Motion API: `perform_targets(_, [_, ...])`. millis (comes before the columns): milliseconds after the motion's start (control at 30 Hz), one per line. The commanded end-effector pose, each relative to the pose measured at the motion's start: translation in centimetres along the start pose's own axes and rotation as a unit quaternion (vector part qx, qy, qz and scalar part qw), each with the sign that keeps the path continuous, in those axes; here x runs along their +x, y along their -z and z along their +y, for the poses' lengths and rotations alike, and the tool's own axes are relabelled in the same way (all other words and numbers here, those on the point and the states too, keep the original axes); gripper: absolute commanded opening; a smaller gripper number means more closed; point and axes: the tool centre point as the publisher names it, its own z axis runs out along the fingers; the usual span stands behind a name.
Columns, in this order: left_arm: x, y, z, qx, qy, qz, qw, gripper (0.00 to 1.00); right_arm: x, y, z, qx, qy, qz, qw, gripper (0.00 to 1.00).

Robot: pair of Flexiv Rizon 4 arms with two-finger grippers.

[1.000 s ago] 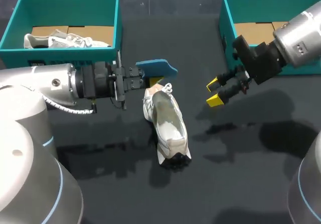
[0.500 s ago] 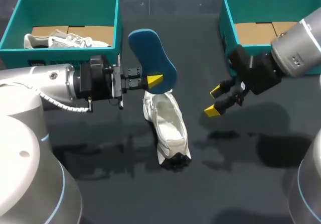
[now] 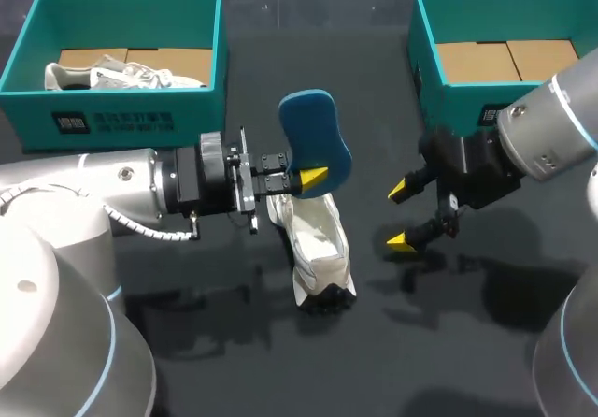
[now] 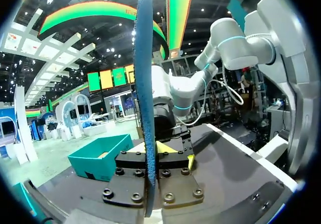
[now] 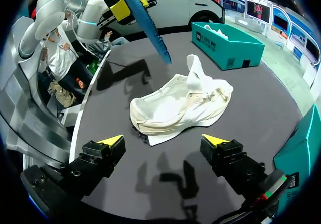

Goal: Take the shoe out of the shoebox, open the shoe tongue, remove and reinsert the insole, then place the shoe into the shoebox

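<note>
Our left jaws pinch the blue insole (image 3: 316, 136), held upright just over the white shoe (image 3: 313, 244) lying on the dark tabletop (image 3: 448, 342); our right jaws stand wide apart near the shoe.

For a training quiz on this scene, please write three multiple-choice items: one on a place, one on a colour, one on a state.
1. Where is the shoe between the two arms? A) on the table B) inside a teal box C) on the floor
2. What colour is the insole? A) red B) blue C) white
3. What state is the right gripper in? A) shut on the shoe B) shut on the insole C) open
Answers: 1 A, it lies on the dark table; 2 B, the left gripper holds a blue insole above the shoe; 3 C, it stands wide, touching nothing.
</note>
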Motion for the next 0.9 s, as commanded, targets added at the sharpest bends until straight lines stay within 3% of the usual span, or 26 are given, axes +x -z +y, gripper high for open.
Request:
perform_targets(33, [0.5, -0.1, -0.3, -0.003, 0.001, -0.012, 1.000, 0.00, 0.0, -0.2, 0.0, 0.001, 0.000, -0.001, 1.000, 1.00])
perform_targets(100, [0.5, -0.1, -0.3, -0.003, 0.001, -0.012, 1.000, 0.00, 0.0, -0.2, 0.0, 0.001, 0.000, -0.001, 1.000, 1.00])
perform_targets(200, [0.8, -0.6, 1.7, -0.018, -0.005, -0.018, 1.000, 0.00, 0.0, -0.2, 0.0, 0.001, 0.000, -0.001, 1.000, 1.00])
perform_targets(267, [1.0, -0.5, 2.9, -0.017, 0.005, -0.018, 1.000, 0.00, -0.1, -1.8, -0.7, 0.014, 0.014, -0.001, 1.000, 1.00])
perform_targets(433, [1.0, -0.2, 4.6, -0.012, 0.017, -0.021, 1.000, 0.00, -0.1, -3.9, -1.6, 0.005, 0.052, -0.001, 0.999, 1.00])
perform_targets(633, [1.1, 0.3, 5.0, 0.004, 0.023, -0.021, 1.000, 0.00, 0.7, -5.0, -1.4, 0.020, 0.092, -0.016, 0.995, 1.00])
perform_targets(733, [1.1, 0.5, 4.8, 0.007, 0.028, -0.019, 0.999, 0.00, 1.0, -5.5, -1.4, 0.047, 0.098, -0.014, 0.994, 1.00])
perform_targets(900, [1.1, 0.5, 4.8, 0.007, 0.028, -0.019, 0.999, 0.00, 1.0, -5.5, -1.4, 0.047, 0.098, -0.014, 0.994, 1.00])
